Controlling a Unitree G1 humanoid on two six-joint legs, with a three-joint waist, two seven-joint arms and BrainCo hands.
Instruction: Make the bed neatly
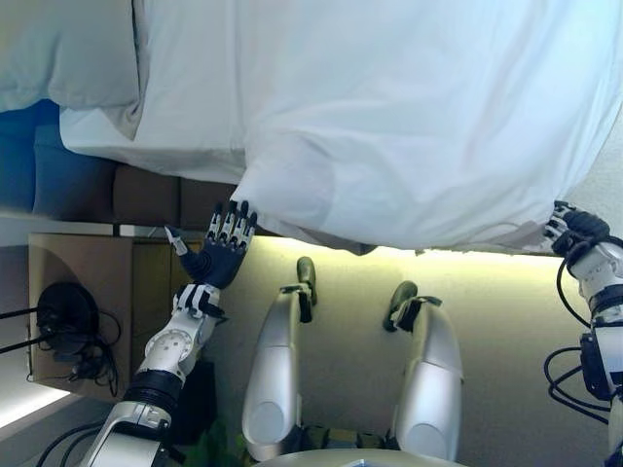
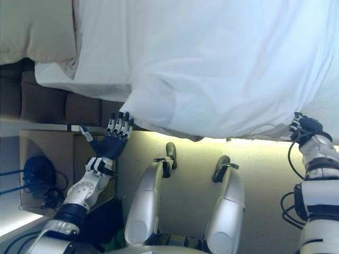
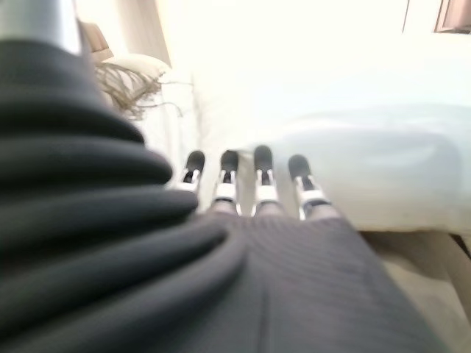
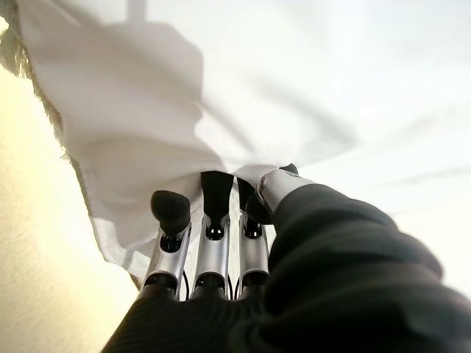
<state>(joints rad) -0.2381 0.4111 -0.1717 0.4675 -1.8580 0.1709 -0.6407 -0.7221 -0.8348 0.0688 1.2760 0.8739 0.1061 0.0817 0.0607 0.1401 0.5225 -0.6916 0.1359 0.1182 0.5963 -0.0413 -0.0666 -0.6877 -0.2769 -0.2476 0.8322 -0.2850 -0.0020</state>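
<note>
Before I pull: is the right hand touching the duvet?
Touching. The right wrist view shows the right hand with fingertips curled into a fold of the white duvet at its edge.

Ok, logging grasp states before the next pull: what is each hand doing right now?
Left hand: open, fingers straight, at the duvet corner, holding nothing.
Right hand: shut on the duvet's edge.

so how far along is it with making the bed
Done: the white duvet already covers most of the bed, and a pillow sits at the head. In hand: the right hand pinches the duvet's hanging edge, while the left hand is open beside its bulging corner. Left: evening out that bunched overhang.
</note>
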